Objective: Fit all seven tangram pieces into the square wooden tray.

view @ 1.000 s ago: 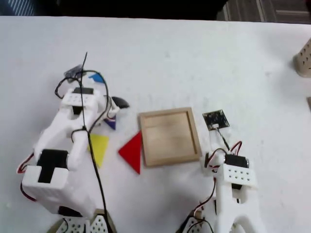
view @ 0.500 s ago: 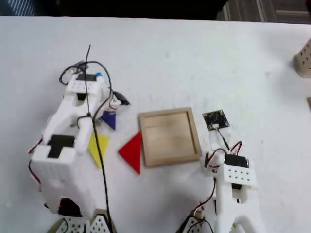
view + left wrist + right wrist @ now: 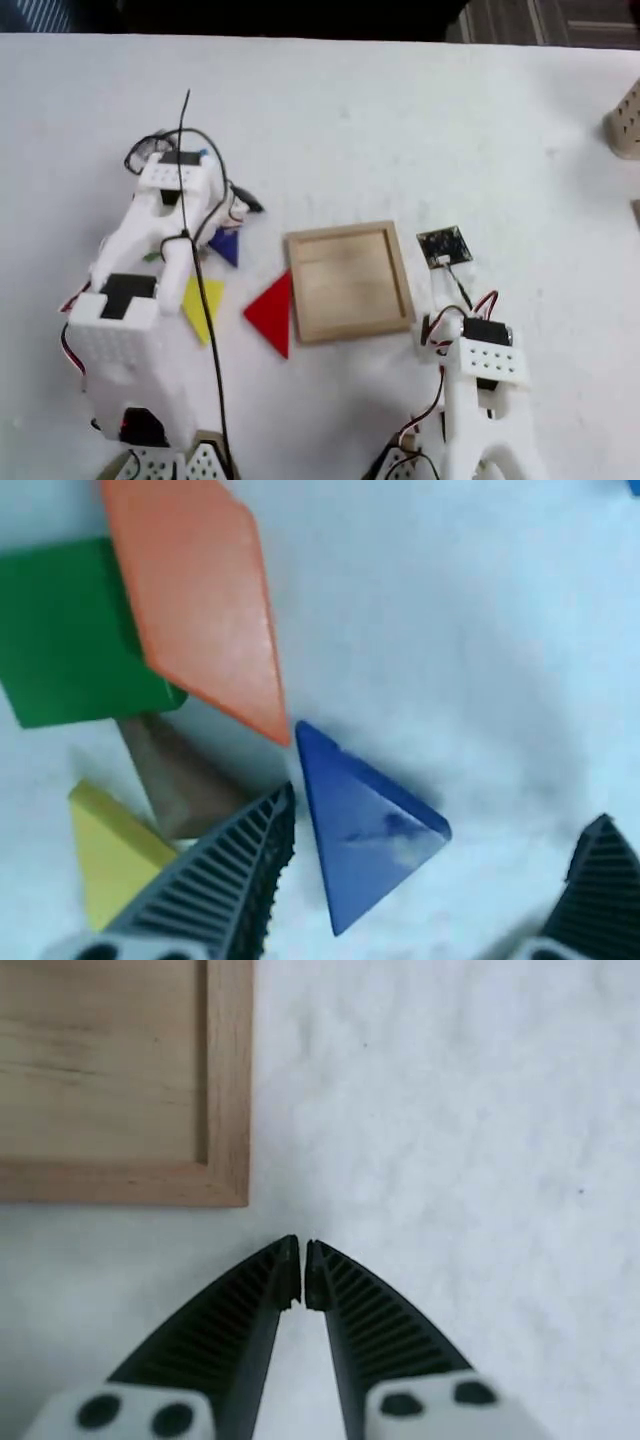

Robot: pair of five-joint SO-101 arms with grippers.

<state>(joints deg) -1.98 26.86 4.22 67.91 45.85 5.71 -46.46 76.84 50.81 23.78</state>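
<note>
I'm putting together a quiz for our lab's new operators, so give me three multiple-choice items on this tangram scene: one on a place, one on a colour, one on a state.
1. Where is the red triangle relative to the wooden tray?
A inside it; B outside, beside its edge; C stacked on its rim.
2. What colour is the piece between the left gripper's open fingers?
A blue; B orange; C green.
3. What is the right gripper's state?
A wide open; B shut on a piece; C shut, holding nothing.

Answers: 1 B, the high view shows it beside the empty tray. 2 A, the blue triangle lies between the fingers in the left wrist view. 3 C, its fingertips meet with nothing between them.
</note>
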